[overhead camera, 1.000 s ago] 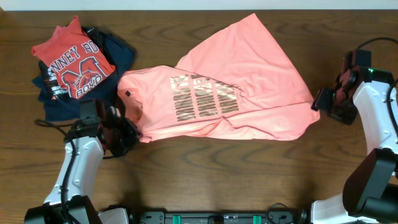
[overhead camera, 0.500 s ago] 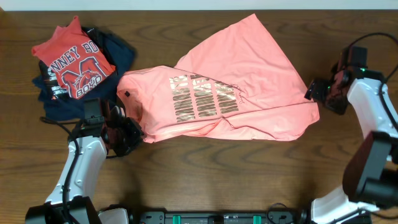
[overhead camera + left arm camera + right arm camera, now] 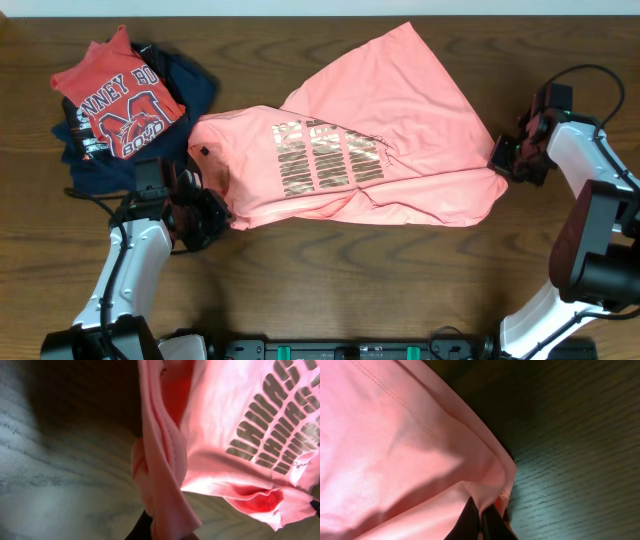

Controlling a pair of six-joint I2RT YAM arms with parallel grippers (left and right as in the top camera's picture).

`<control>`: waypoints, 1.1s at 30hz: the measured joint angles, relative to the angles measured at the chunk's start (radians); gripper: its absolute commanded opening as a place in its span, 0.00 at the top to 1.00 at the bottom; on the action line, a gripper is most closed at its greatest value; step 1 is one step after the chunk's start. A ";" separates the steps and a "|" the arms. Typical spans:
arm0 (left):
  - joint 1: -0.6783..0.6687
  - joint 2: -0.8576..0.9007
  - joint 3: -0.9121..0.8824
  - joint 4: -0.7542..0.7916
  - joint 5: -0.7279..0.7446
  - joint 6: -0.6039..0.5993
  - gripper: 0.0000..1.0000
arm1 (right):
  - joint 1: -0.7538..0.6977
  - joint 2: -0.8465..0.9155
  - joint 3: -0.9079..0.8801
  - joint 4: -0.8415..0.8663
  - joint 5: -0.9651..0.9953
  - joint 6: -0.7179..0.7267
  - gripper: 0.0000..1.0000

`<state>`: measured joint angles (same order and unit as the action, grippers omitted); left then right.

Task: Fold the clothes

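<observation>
A salmon-pink T-shirt (image 3: 370, 150) lies spread on a dark wooden table (image 3: 350, 290), stretched between two robot claws. The left claw (image 3: 205, 215) is clamped together on the shirt's near-left edge. In the left wrist view the fabric bunches into folds that run straight down into the dark fingers (image 3: 145, 530), with rows of gold block lettering (image 3: 272, 420) just to that claw's right. The right claw (image 3: 505, 160) sits at the shirt's opposite corner. In the right wrist view its fingers (image 3: 472, 520) are pressed together, pinching the stitched hem where it turns, with bare table to their right. The shirt's plain pink back panel fans away from this claw toward the far edge. Beyond the left claw and close to it, a red shirt (image 3: 115, 95) printed with a white-edged "M" rests on dark navy garments (image 3: 195, 85).
</observation>
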<state>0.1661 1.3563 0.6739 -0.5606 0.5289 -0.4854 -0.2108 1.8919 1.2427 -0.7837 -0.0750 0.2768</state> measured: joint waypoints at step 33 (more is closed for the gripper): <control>0.052 -0.227 0.042 -0.265 0.129 0.144 0.94 | -0.133 -0.606 -0.002 -0.286 0.036 -0.169 0.99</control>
<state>0.2184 1.1297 0.7155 -0.8253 0.6582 -0.3416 -0.3435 1.2858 1.2407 -1.0698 -0.0391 0.1078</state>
